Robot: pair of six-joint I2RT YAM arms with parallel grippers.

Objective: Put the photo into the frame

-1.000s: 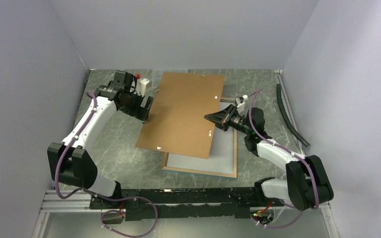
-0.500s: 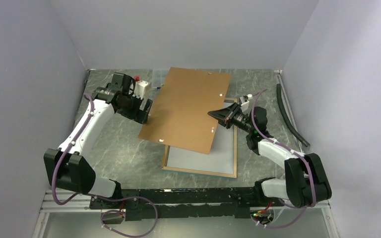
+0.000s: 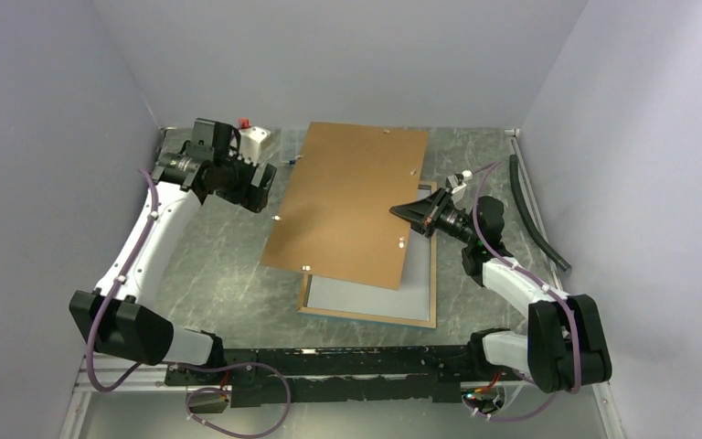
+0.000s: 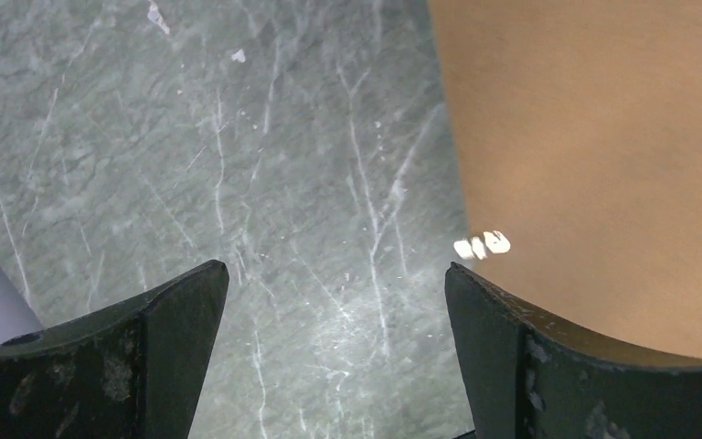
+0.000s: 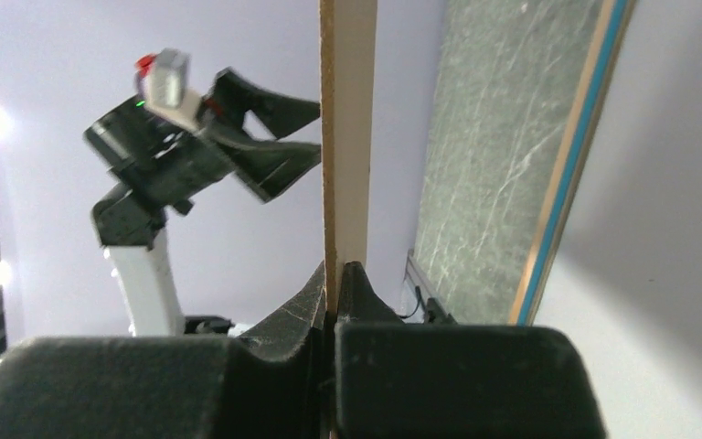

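The large rectangular frame (image 3: 366, 316), light wood-coloured back up, lies flat on the grey-green marbled desk (image 3: 219, 265). A pale white sheet (image 3: 366, 294) fills its opening, though whether that is the photo's back cannot be told. Above the frame hangs a thin brown backing board (image 3: 347, 206), tilted, its right edge clamped in the clenched right hand (image 3: 400, 211). Beyond the frame's far left corner, just beside the board's left edge, the left hand (image 3: 260, 190) hovers released, fingers wide apart and touching nothing.

The backing board (image 3: 347, 206) looks matt brown, the table (image 3: 219, 265) veined grey stone, the frame (image 3: 370, 316) pale wood-like.
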